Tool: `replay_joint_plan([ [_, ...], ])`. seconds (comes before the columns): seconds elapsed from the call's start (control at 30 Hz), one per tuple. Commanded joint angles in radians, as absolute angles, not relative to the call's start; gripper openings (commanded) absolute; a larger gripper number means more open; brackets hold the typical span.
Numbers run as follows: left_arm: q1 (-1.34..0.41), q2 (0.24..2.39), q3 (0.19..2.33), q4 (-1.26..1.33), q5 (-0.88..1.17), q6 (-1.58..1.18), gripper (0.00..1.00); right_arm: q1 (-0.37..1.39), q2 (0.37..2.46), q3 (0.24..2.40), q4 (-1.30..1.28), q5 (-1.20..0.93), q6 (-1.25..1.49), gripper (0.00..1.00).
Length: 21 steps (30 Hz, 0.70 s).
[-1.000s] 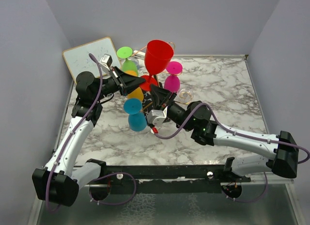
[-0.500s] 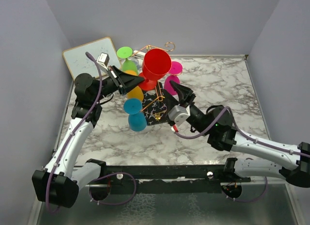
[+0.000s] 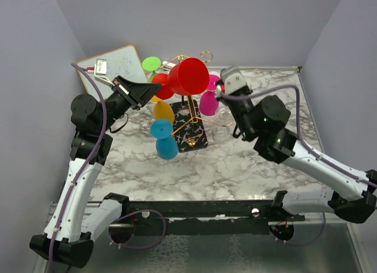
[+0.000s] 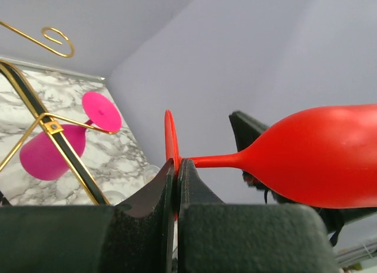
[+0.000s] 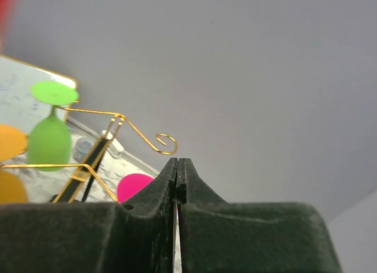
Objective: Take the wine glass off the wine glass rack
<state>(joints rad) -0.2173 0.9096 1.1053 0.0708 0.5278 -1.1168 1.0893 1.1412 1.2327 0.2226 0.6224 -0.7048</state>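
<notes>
My left gripper (image 3: 154,92) is shut on the foot disc (image 4: 170,137) of a red wine glass (image 3: 189,76), pinching it edge-on. The glass lies sideways in the air, bowl (image 4: 318,158) pointing right, level with the top arms of the wine glass rack (image 3: 191,133). I cannot tell whether it touches the wire. The gold wire rack stands on its black veined base in the middle of the table. My right gripper (image 3: 219,92) is raised at the rack's right side, shut with nothing in it (image 5: 177,162), near a curled arm end (image 5: 165,143).
Other glasses hang on the rack: green (image 3: 152,64), orange (image 3: 164,112), blue (image 3: 165,140) and magenta (image 3: 209,99). A whiteboard (image 3: 112,66) leans at the back left corner. Grey walls close in the marble table (image 3: 265,161) on three sides.
The left gripper has carried the red glass up and left and tipped it from upright onto its side. The right arm let go of the red glass and rose to its right, shut again.
</notes>
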Motion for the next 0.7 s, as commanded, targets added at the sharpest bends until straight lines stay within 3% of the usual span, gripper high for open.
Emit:
replay_joint_plan([
  [0.0,-0.213,0.877,1.113,-0.007,0.429,-1.019,0.0,0.896,1.266,1.515,-0.152,0.611,-0.378,0.01],
  [0.23,-0.214,0.868,1.125,-0.086,0.362,-0.914,0.0,0.679,1.635,2.187,-0.754,0.236,-0.053,0.01],
  [0.37,-0.213,0.879,1.159,-0.172,0.293,-0.783,0.0,0.649,1.659,2.277,-0.865,0.01,0.026,0.01],
  [0.57,-0.214,0.885,1.169,-0.185,0.306,-0.704,0.0,0.626,1.519,2.148,-0.822,-0.229,0.102,0.39],
  [0.67,-0.214,0.887,1.17,-0.178,0.318,-0.688,0.0,0.626,1.463,2.085,-0.795,-0.307,0.123,0.47],
])
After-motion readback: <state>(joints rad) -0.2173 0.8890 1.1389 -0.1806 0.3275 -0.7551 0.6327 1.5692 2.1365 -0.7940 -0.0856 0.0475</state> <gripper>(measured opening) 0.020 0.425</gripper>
